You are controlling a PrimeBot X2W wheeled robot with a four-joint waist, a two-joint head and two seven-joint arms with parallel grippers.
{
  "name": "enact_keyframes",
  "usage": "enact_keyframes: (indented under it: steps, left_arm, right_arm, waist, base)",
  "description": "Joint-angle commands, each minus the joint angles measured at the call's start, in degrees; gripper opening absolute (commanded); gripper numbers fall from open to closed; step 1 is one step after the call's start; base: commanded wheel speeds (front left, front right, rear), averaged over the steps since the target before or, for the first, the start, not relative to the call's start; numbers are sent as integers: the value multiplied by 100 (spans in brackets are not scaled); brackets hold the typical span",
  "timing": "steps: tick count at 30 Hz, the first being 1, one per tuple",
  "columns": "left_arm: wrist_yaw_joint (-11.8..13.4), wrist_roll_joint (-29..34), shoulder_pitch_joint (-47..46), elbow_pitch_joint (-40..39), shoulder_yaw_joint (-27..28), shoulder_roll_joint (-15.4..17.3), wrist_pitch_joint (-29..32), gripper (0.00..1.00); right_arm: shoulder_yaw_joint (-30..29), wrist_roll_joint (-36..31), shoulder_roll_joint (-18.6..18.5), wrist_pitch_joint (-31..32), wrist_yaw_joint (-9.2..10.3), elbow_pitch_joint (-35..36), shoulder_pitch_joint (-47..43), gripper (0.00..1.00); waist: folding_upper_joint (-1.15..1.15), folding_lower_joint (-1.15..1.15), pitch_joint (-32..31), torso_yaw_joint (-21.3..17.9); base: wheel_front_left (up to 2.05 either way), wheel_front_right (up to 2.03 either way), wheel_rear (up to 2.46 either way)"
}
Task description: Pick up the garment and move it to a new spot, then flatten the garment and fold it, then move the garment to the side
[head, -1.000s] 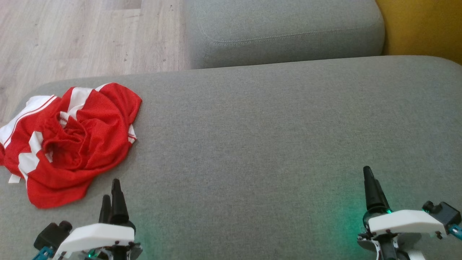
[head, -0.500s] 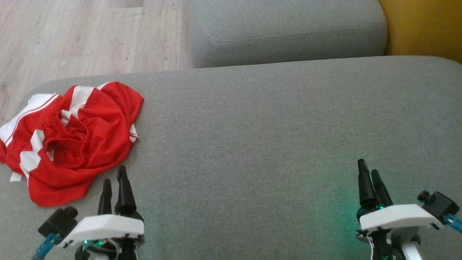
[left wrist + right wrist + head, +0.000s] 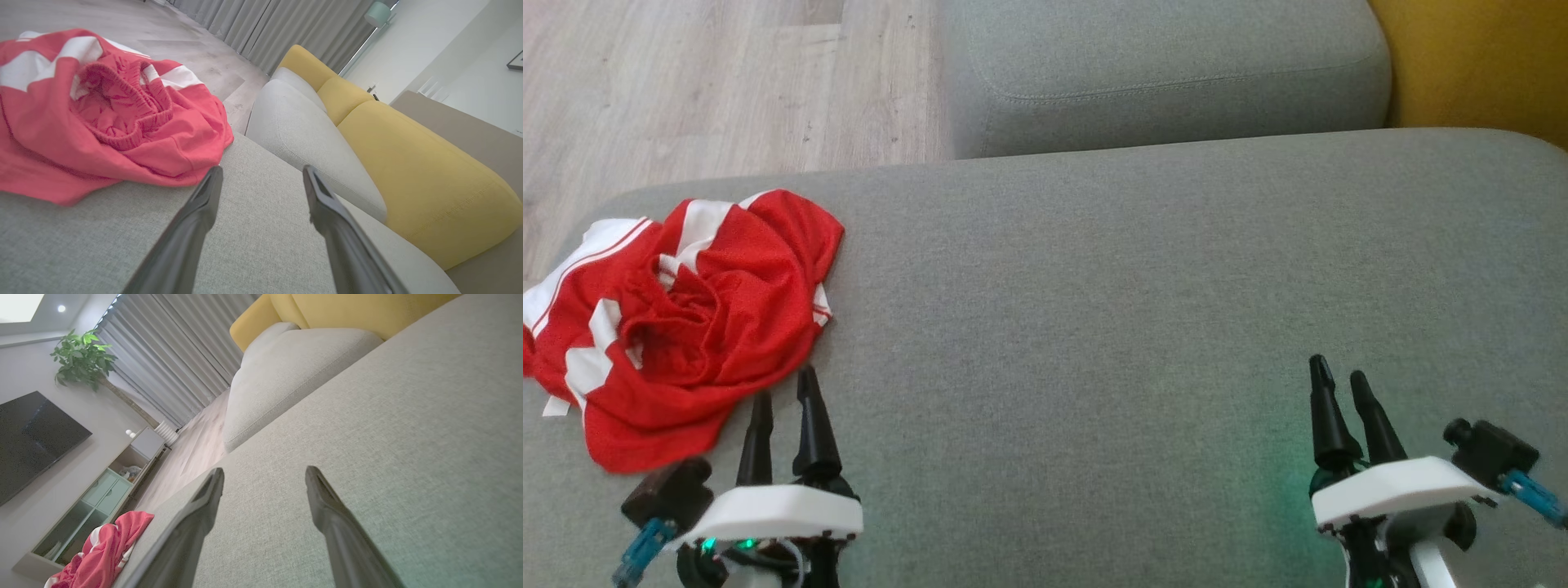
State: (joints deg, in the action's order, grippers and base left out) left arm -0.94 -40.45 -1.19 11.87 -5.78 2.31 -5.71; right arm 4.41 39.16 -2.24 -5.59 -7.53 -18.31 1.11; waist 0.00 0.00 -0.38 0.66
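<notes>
A crumpled red and white garment (image 3: 686,318) lies in a heap at the left end of the grey cushion (image 3: 1094,286). My left gripper (image 3: 784,384) is open just below the heap's near right edge, fingertips close to the cloth but apart from it. The left wrist view shows the garment (image 3: 102,114) bunched ahead and to the left of the open left gripper (image 3: 261,173). My right gripper (image 3: 1335,371) hangs open over bare cushion at the lower right, holding nothing. From the right wrist, the garment (image 3: 102,551) is far off at the lower left, beyond the open right gripper (image 3: 263,473).
A second grey cushion (image 3: 1168,73) sits beyond the first, with a yellow cushion (image 3: 1478,65) at the far right. Wooden floor (image 3: 686,90) lies past the left edge. The garment's left part hangs near that edge.
Both grippers have moved forward up the view. The left one has closed in on the garment's near edge; the right one has also drifted left. The garment lies as before.
</notes>
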Motion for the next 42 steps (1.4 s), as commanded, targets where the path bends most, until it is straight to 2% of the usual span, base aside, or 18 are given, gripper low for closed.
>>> enact_keyframes:
  steps: [1,9,17,28,42]
  left_arm:
    - [49,230,-346,-239,49,41,-90,100]
    - [21,653,-428,-114,-26,43,-225,100]
    - [118,1189,-567,-67,-89,45,-359,100]
    - [116,1831,-837,147,-229,49,-527,100]
    - [226,2745,-1004,585,-375,53,-762,100]
  right_arm:
    - [125,-217,-42,-97,3,176,361,100]
    - [153,-726,-45,-232,3,74,422,100]
    - [238,-1284,-49,-367,3,11,526,100]
    - [314,-2011,-53,-536,3,-63,623,100]
    - [226,-3115,-60,-773,4,-90,743,100]
  waist:
    - [0,0,-5,0]
    - [0,0,-49,27]
    - [0,0,-70,22]
    - [0,0,-57,106]
    - [0,0,-28,144]
  base:
    - [0,0,0]
    - [0,0,0]
    - [0,0,0]
    - [0,0,0]
    - [0,0,0]
